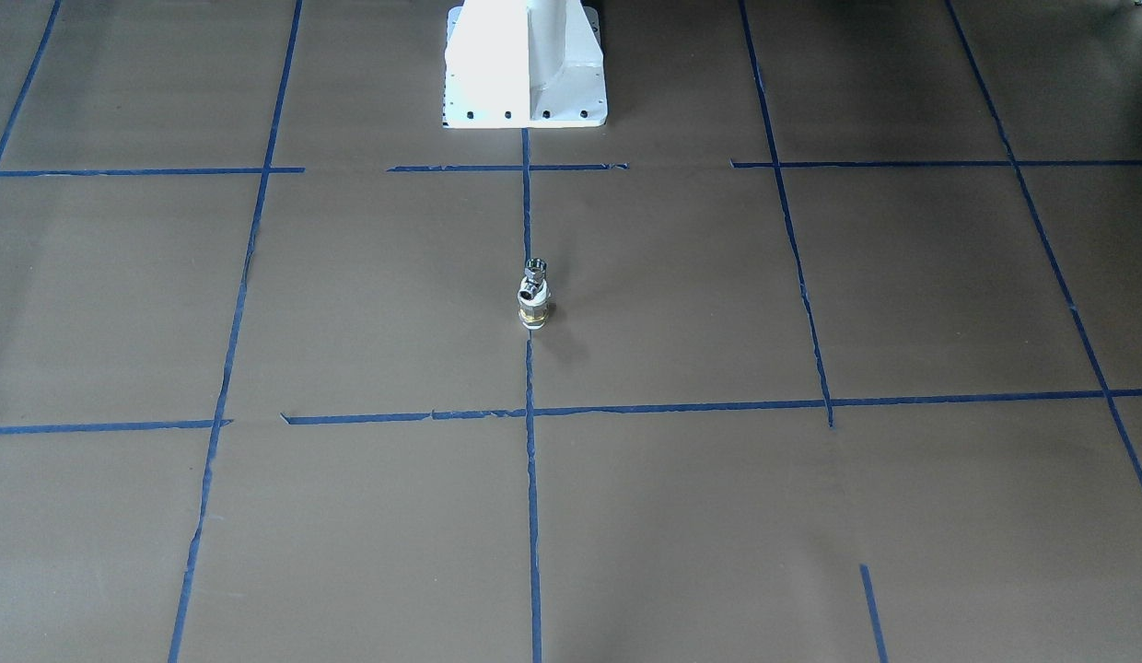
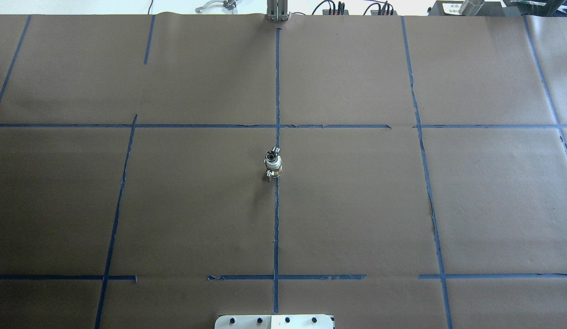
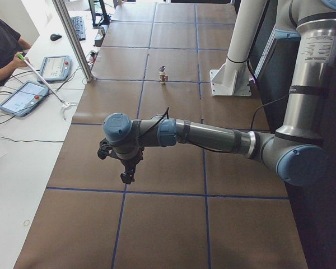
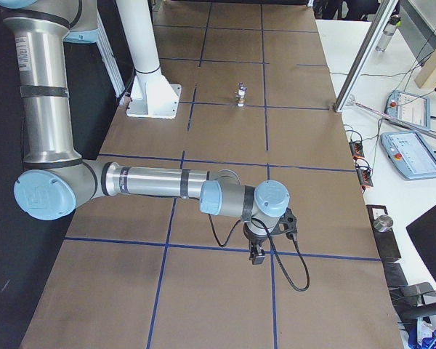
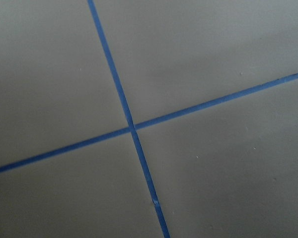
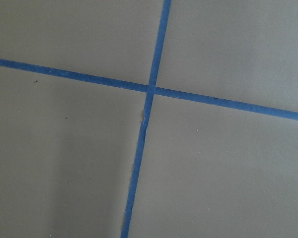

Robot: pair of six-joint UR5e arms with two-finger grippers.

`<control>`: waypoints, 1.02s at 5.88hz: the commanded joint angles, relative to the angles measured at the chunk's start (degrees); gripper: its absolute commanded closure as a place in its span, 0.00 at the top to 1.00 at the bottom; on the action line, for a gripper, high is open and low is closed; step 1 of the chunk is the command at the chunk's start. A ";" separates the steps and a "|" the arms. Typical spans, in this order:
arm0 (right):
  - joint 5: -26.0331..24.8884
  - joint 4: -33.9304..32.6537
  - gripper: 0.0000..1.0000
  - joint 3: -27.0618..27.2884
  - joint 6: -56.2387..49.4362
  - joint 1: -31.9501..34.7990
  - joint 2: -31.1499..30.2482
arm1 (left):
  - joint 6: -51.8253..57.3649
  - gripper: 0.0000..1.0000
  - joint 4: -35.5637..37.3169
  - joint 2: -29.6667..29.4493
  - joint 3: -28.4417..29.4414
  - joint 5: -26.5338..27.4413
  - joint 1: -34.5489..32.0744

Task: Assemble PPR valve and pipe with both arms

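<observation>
The chrome PPR valve (image 1: 534,273) sits on top of the white pipe (image 1: 533,309) with its brass band. The two stand upright as one piece on the centre tape line, seen from overhead as valve (image 2: 272,156) over pipe (image 2: 275,172). My left gripper (image 3: 126,176) hangs over the table far from them, near the table's end on my left. Likewise my right gripper (image 4: 257,254) hangs near the opposite end. Both show only in the side views, so I cannot tell whether they are open or shut. The wrist views hold only brown paper and crossing blue tape.
The white pedestal (image 1: 525,64) stands behind the assembled piece. Brown paper with blue tape lines (image 2: 277,228) covers the table. A seated person (image 3: 3,42) with a stick, teach pendants (image 3: 22,96) and an aluminium post (image 3: 73,39) are along the far side.
</observation>
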 commanded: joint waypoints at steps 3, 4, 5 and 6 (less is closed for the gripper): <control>0.86 0.15 1.00 3.92 5.57 -1.00 -2.77 | -0.31 1.00 5.00 1.58 -0.67 -0.36 0.01; 0.86 0.24 1.00 4.44 5.48 -1.10 -2.69 | -0.30 1.00 5.09 2.20 -0.85 -0.18 0.01; 0.77 0.15 1.00 4.27 5.31 -1.45 -2.68 | -0.30 1.00 4.40 2.20 -0.85 0.08 0.01; 0.68 0.24 1.00 4.00 4.87 -1.45 -2.42 | -0.21 1.00 3.43 3.60 -0.76 0.26 0.09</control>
